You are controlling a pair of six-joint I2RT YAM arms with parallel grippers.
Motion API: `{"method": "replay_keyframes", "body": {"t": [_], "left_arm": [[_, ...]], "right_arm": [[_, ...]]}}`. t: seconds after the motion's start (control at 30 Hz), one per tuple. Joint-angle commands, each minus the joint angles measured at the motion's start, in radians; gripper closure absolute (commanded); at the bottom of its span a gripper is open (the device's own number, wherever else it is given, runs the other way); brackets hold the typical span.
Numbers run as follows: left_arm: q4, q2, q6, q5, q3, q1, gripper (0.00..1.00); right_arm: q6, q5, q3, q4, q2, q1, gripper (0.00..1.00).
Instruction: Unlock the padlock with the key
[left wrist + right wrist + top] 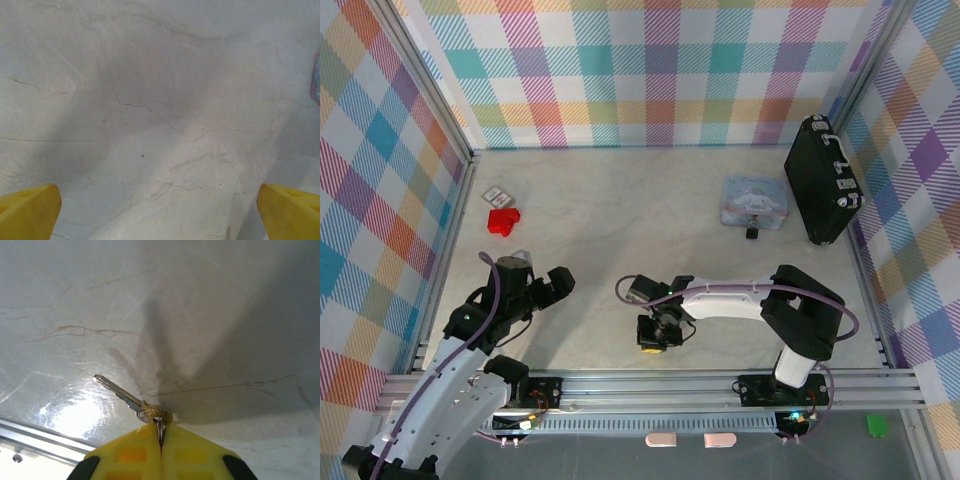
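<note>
Our right gripper (161,440) pinches the key (120,392) by its bow; we judge it stiff, slippery. Our left gripper (160,215) gapes; the light padlock (752,232) wants bracing by its body.

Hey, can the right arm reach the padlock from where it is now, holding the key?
Probably yes. The padlock lies on open table on that arm's side, just in front of the blue tin, with nothing between it and the right gripper, which is shut on the key.
</note>
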Motion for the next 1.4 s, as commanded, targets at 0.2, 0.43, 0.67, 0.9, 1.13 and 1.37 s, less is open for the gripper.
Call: {"method": "replay_keyframes", "body": {"t": [0.2,0.43,0.67,0.9,1.13,1.37], "left_arm": [[0.097,0.071,-0.007,0.085,0.011,-0.007,0.00],[0.207,0.107,-0.001,0.212,0.025,-0.007,0.04],[0.285,0.158,0.091,0.349,0.109,-0.008,0.10],[0.392,0.210,0.062,0.395,0.148,-0.067,0.20],[0.440,0.293,0.045,0.355,0.173,-0.156,0.33],[0.425,0.331,0.052,0.306,0.188,-0.204,0.42]], "right_arm": [[-0.094,0.176,-0.040,0.018,-0.178,0.005,1.00],[-0.186,0.187,-0.017,0.154,-0.266,-0.050,1.00],[-0.294,0.092,0.005,0.312,-0.307,-0.187,1.00],[-0.302,0.005,0.024,0.440,-0.276,-0.206,1.00],[-0.324,-0.036,0.048,0.457,-0.242,-0.193,1.00],[-0.338,-0.052,0.065,0.459,-0.218,-0.175,1.00]]}}
